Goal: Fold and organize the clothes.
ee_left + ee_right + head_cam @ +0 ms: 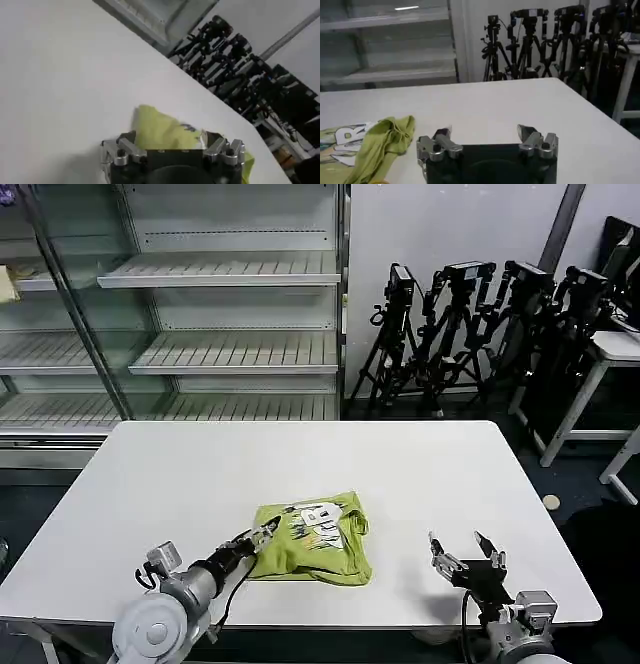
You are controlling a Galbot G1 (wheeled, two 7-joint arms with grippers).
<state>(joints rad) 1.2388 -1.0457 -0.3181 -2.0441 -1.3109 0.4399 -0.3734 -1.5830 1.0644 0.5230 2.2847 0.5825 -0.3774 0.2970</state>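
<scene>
The clothes are one lime yellow-green T-shirt (311,542), folded into a small bundle with its white print facing up, lying near the front of the white table (300,454). My left gripper (263,533) is at the bundle's left edge. In the left wrist view the left gripper (170,141) stands open, with the shirt (160,129) bulging between its spread fingers. My right gripper (461,546) is open over bare table to the right of the shirt, well apart from it. The right wrist view has that gripper (485,132) holding nothing and the shirt (380,145) off to one side.
Empty metal shelving (230,304) stands behind the table. A cluster of black tripods (470,324) and another white table (615,349) are at the back right. The table's front edge is close to both arms.
</scene>
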